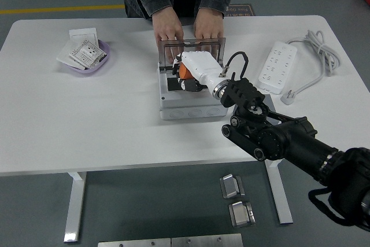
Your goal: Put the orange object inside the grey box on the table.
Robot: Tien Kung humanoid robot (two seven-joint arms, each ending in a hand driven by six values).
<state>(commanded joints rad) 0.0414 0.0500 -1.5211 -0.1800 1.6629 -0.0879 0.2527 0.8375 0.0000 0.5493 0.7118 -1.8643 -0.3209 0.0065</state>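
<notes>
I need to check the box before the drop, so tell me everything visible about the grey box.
The grey box is a pale grey, plastic-looking rectangular case standing at mid-table. Its tinted transparent lid is raised at the far side, where a person's hands rest on it. The interior looks dark. The robot's right hand, white-shelled, reaches into the opening with the orange object.

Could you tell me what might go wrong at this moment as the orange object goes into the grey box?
1. The right hand holds the orange object low over the grey box, so the object could catch on the box's rim.
2. The person's hands hold the lid up just behind the robot's hand; a push forward might hit the lid or the person's fingers.
</notes>
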